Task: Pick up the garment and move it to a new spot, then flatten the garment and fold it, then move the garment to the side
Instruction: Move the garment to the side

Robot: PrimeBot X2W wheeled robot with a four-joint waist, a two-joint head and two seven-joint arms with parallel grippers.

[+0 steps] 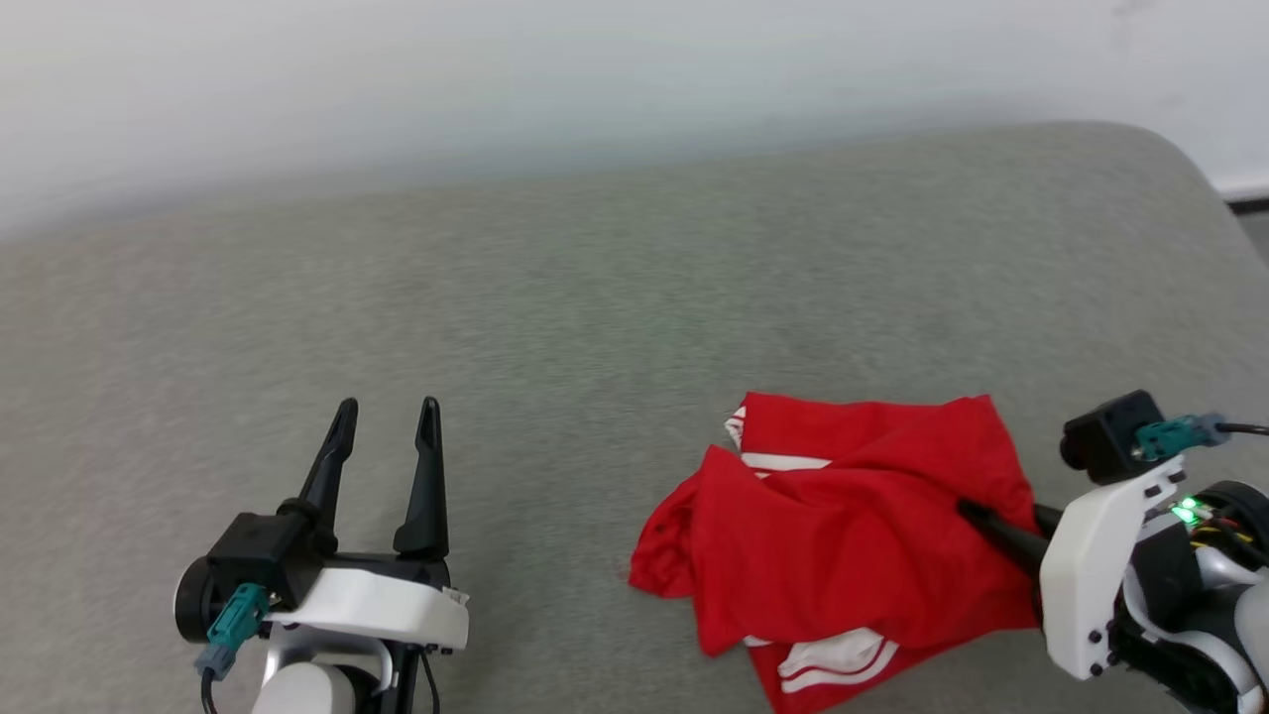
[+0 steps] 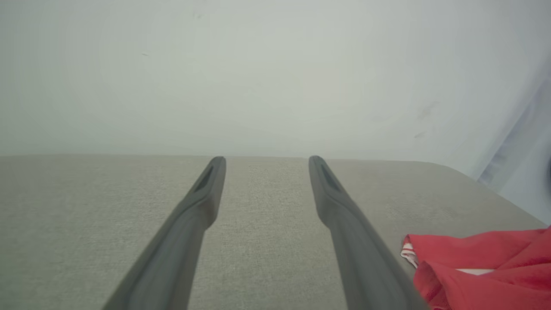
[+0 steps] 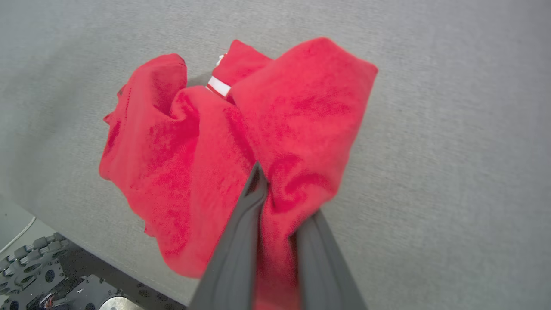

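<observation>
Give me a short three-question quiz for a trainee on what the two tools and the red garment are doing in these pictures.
1. Fill in: in the head view, the garment lies crumpled to the ____ of the left tool.
2. True or false: the left tool is shut on the garment.
3. Multiple choice: the right tool is A) open above the garment, B) shut on a fold of the garment, C) shut on nothing.
Key: 1 right; 2 false; 3 B.
</observation>
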